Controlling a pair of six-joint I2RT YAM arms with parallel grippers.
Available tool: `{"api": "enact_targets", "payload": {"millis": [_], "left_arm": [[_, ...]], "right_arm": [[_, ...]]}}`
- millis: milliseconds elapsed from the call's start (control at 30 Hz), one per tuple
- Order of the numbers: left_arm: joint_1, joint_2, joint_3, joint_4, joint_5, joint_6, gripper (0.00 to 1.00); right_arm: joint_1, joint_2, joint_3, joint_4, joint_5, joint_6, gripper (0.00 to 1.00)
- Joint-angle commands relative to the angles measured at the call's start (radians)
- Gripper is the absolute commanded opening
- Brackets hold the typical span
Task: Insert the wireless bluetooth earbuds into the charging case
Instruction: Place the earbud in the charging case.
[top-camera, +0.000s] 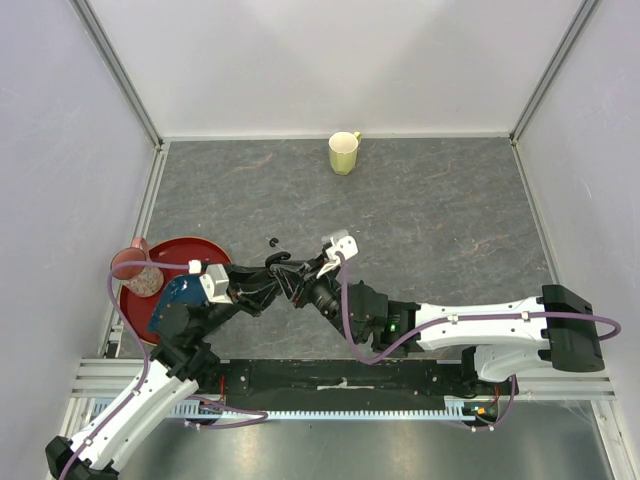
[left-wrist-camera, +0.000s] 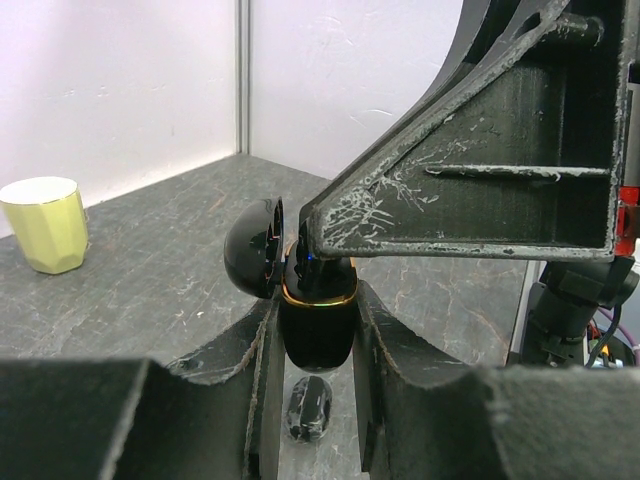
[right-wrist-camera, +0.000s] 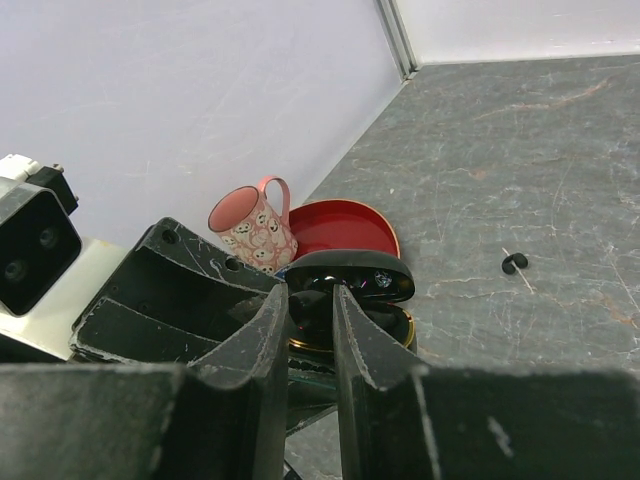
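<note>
Left wrist: left gripper (left-wrist-camera: 318, 345) is clamped hard on the charging case (left-wrist-camera: 318, 325), pinching the body by its two sides and holding it clear of the desk (left-wrist-camera: 150, 300). The lid (left-wrist-camera: 252, 248) stands open. Right gripper (left-wrist-camera: 312, 240) noses in at the case mouth. A small blue glint shows there, too small to name. A loose black earbud (left-wrist-camera: 310, 410) lies on the desk directly below the held case. Yellow cup (left-wrist-camera: 45, 225) is well away from it.

Right wrist: jaws of the right gripper are a narrow slit apart, just above the case. Cannot tell whether a bud is pinched. One earbud (right-wrist-camera: 514, 263) lies loose on the desk near the case. Red plate (right-wrist-camera: 345, 225) and pink mug (right-wrist-camera: 255, 225) sit behind it.

Top external: both arms meet over the case, hiding it. The loose bud lies just beyond.

Handling, my reading: buds are tiny, light and slick, likely to squirt from the pads. Take one lightly across the bulb, leaving the stem free to drop in. The case is rigid and glossy; grip the body, never the lid.
</note>
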Motion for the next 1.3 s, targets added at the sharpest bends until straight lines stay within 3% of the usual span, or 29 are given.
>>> {"api": "enact_targets", "payload": {"millis": [0,467,633,967,1267], "left_arm": [[0.000,-0.009,0.012,0.075,-0.026,-0.017,0.02],[-0.001,-0.019,0.011,0.062,0.009,0.001,0.02],[0.000,-0.018,0.009,0.061,0.011,0.001,0.02],[0.000,-0.022,0.009,0.055,0.009,0.000,0.02],[0.000,-0.020,0.014,0.038,0.018,-0.002,0.02]], "right_arm": [[0.013,0.013,0.059,-0.062,-0.013,-0.010,0.16],[0.013,0.014,0.139,-0.109,0.007,-0.019,0.48],[0.013,0.010,0.140,-0.102,0.016,-0.011,0.50],[0.004,-0.023,0.139,-0.073,0.039,0.007,0.64],[-0.010,-0.076,0.104,0.015,-0.025,-0.005,0.69]]}}
